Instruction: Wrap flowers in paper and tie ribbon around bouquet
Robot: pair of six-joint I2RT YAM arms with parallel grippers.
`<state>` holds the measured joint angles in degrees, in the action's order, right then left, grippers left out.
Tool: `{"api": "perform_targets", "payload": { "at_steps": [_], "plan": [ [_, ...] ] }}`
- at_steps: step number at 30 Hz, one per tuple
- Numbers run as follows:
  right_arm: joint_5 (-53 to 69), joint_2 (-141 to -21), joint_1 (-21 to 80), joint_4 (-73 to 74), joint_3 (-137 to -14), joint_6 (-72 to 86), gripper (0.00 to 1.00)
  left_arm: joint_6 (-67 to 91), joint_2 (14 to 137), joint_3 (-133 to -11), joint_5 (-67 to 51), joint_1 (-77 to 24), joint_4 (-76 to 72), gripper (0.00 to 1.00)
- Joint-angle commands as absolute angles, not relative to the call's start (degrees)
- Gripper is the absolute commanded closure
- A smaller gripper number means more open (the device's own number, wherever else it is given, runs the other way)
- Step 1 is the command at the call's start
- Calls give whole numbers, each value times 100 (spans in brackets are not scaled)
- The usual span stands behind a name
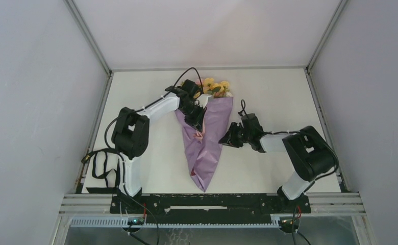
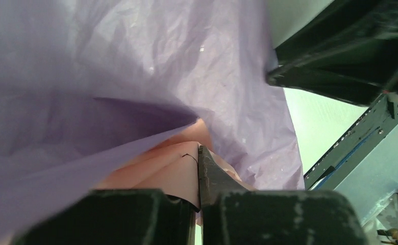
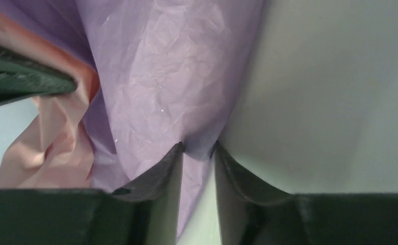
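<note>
The bouquet lay on the counter, its flowers at the far end and the tip of its cone pointing toward the arm bases. Your left fingers were shut tight on the pink ribbon, on the bouquet's left side near its middle. Your right fingers stood a little apart at the bouquet's right edge, about halfway down, with the lilac edge reaching between the tips but not pinched.

Treat that sheet as very light, thin and limp. It was creased all over, so it would likely crumple or tear before it resisted you, and a loose wrap would probably spring open once released. The stems inside looked thin and easy to bend. The best hold was probably a doubled fold or overlapped edge near the bouquet's waist, not a single layer and never the blooms. A pink ribbon showed at the bouquet's middle.
</note>
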<state>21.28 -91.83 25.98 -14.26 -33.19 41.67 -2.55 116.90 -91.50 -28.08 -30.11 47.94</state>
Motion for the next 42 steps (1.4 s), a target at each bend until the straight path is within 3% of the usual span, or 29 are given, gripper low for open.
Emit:
{"api": "perform_targets", "payload": {
  "at_steps": [1,5,14,24,36,42],
  "plan": [
    [2596,-9735,2756,-1995,-3643,4040,71,-486,11103,-9158,-2782,-3232,4850,95],
    [2604,-9950,2897,-2163,-3810,4181,85,-523,10938,-9234,-2931,-3441,4934,95],
    [2395,-9831,3271,-1857,-4105,4144,87,-281,11461,-9597,-3204,-3560,4990,96],
    [1639,-8955,3471,-891,-4104,3948,73,-106,12051,-9661,-2814,-3567,4618,97],
    [411,-7259,3473,1024,-4112,3543,65,121,12149,-9171,-2936,-3560,3896,96],
    [383,-7011,3465,1300,-4106,3335,62,71,12240,-9176,-2863,-3546,3846,96]
  ]
}}
